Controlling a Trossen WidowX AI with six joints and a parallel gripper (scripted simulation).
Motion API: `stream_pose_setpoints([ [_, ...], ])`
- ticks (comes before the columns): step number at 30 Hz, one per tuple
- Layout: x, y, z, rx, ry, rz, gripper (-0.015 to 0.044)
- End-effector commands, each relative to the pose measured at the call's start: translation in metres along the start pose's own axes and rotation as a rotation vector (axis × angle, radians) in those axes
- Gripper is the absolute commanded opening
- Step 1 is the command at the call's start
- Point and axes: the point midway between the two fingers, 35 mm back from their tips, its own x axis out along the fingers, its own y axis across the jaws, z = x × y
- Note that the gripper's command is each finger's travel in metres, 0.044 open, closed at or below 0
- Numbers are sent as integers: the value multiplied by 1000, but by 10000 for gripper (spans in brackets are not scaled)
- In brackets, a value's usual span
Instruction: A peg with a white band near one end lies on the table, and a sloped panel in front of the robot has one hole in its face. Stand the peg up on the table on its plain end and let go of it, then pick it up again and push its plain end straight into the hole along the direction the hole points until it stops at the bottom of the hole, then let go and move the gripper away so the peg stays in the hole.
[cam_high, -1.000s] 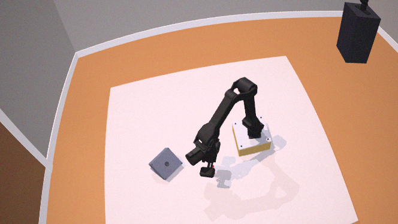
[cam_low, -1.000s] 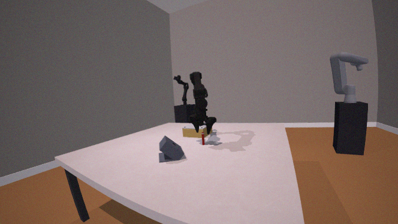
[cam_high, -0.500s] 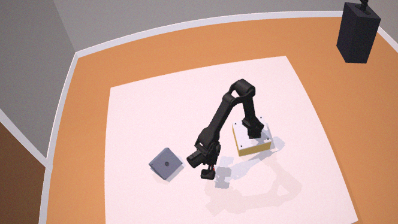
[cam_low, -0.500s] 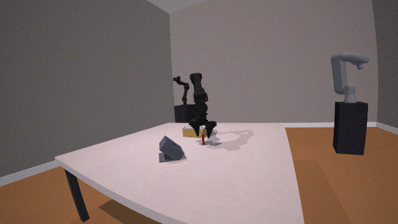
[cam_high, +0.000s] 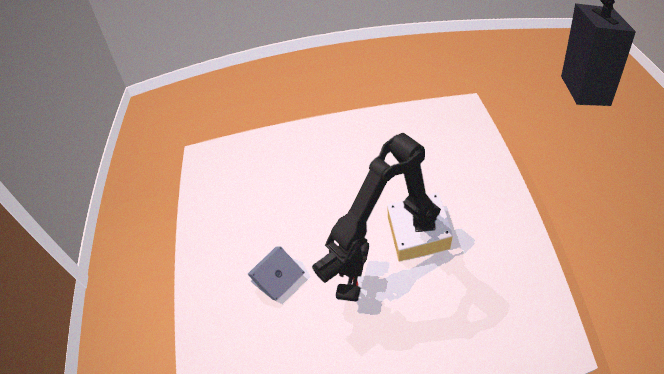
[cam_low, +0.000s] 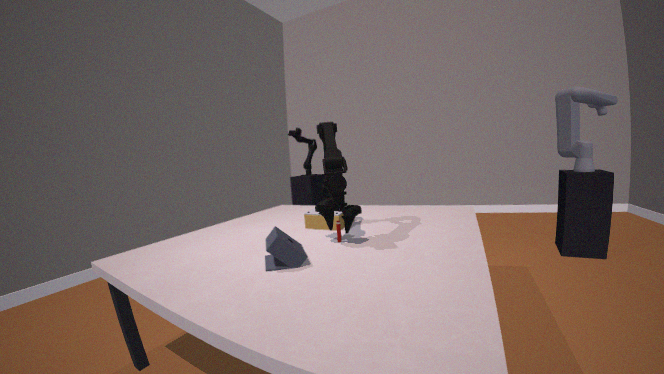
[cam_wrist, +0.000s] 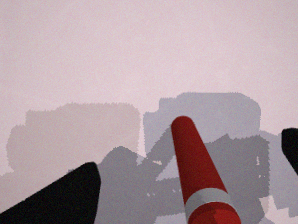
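In the top view, a pale tabletop (cam_high: 240, 200) (cam_low: 400, 290) is spreading over an orange floor (cam_high: 350, 72) (cam_low: 575, 300), with grey walls rising beyond it. Taking the sloped panel (cam_high: 272, 280) (cam_low: 287, 248) as landmark, one yellow-sided block with a white top (cam_high: 425, 245) (cam_low: 316, 221) is sitting to its right, carrying the foot of one black arm (cam_high: 367, 195) (cam_low: 332, 145). The arm is bending at a high elbow and reaching back down toward the panel. One dark pedestal (cam_high: 595, 60) is standing on the floor, far to the panel's upper right.

In the exterior view, one red peg (cam_low: 339, 232) (cam_wrist: 200, 165) is standing upright on the tabletop, beyond the panel and slightly to its right. The arm is pointing its gripper (cam_low: 339, 231) downward, with two fingers spreading around the peg's top. Two more arms are showing on two dark pedestals in the room: a black one (cam_low: 310, 150) behind the panel and a pale grey one (cam_low: 568, 122) far to its right.

In the wrist view, the one peg is rising between the two parted fingers, its grey-white band near the upper end; neither finger is touching it, so the gripper is holding nothing.
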Motion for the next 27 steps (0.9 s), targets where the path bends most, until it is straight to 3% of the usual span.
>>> stream_pose_setpoints([
  [1,0,0,0,0,0,1,309],
  [11,0,0,0,0,0,1,46],
  [18,0,0,0,0,0,1,0],
  [27,-24,2,2,-1,2,0,0],
])
